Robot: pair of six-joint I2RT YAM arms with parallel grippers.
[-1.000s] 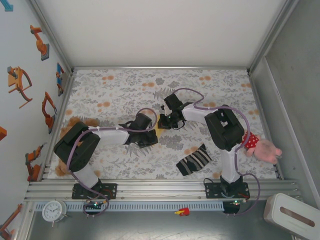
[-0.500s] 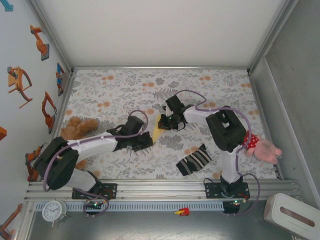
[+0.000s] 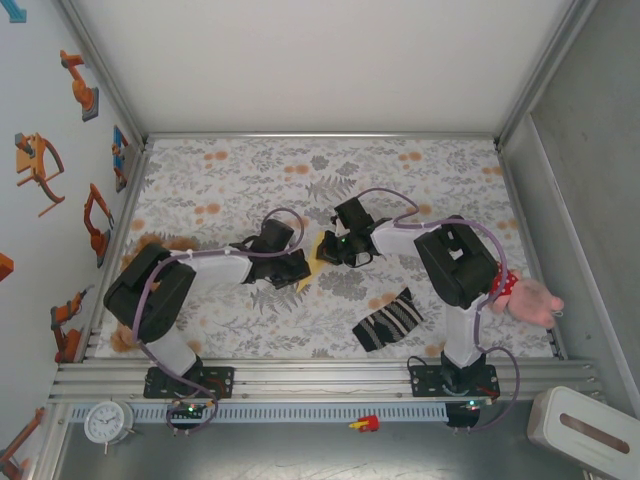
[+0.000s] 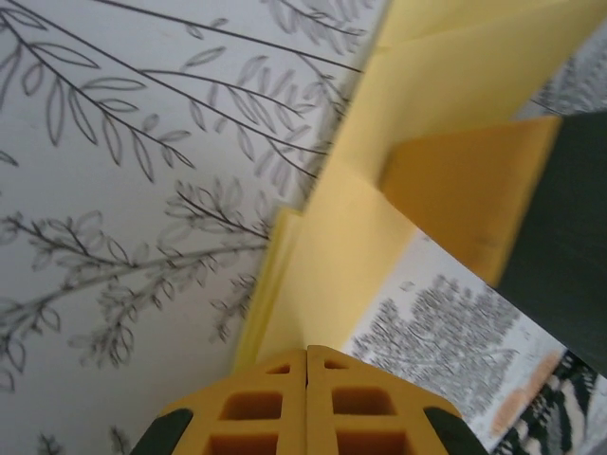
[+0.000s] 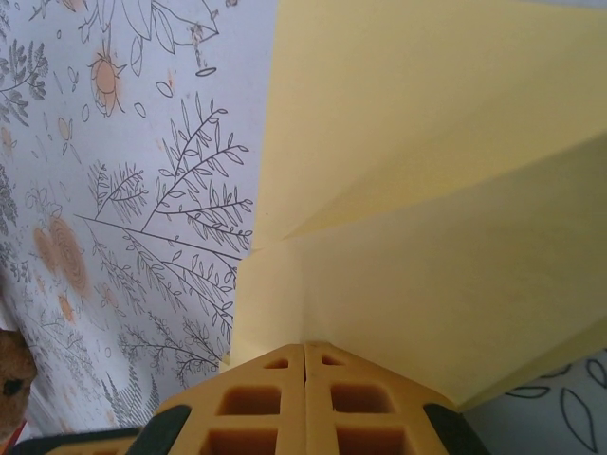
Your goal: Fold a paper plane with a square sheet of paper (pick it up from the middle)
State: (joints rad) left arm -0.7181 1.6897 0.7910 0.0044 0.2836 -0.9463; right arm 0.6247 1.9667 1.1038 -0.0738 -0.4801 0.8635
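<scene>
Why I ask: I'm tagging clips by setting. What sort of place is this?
Probably a robot lab test cell, not a home: left arm and right arm bolted to a metal rail, white panels boxing in a floral tablecloth, and odd props, a striped sock and a pink plush toy.

Both my arms were bent at the elbow and stretched inward toward the middle. My left gripper [image 3: 296, 268] and right gripper [image 3: 328, 246] sat low and just beside each other, tips nearly facing. Each one's jaws were pressed together, pinching the paper [image 5: 427, 190].
</scene>
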